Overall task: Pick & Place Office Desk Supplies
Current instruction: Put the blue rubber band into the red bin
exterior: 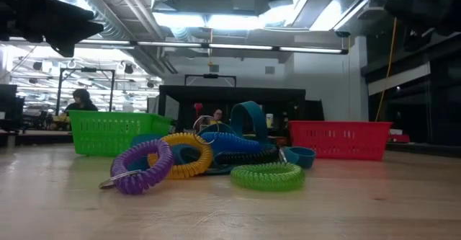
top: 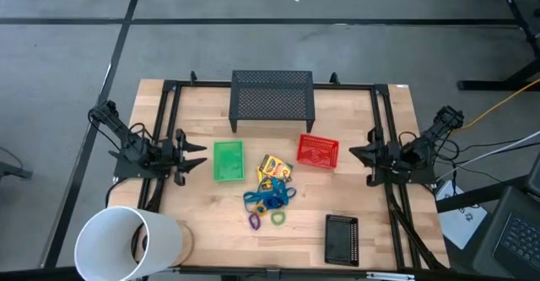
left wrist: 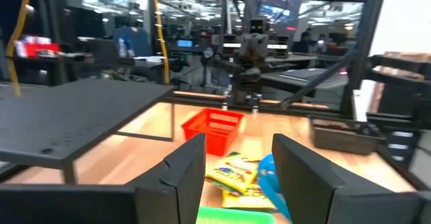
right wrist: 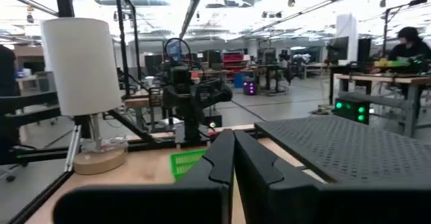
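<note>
Left gripper (top: pixel 201 155) stands at the left edge of the table, fingers (left wrist: pixel 185 170) spread and empty, pointing right toward the middle. Right gripper (top: pixel 354 154) waits at the right edge, fingers (right wrist: pixel 222 158) pressed together, holding nothing.

The supplies lie in a loose heap at mid-table: yellow crayon boxes (top: pixel 274 169), a blue cord bundle (top: pixel 268 197) just near of them, and the purple ring (top: pixel 254 222) and green ring (top: pixel 278 218) nearest the front edge. From the left gripper the heap lies to the right and slightly nearer the front, beyond the green tray (top: pixel 228 160), which sits between them. The right gripper has the red tray (top: pixel 317 152) on its path. Judged by the overhead view, the left arm is somewhat nearer. The heap's long axis runs far to near.

The low view shows the purple ring leaning on a yellow ring. The left wrist view shows the crayon boxes straight ahead between the fingers
</note>
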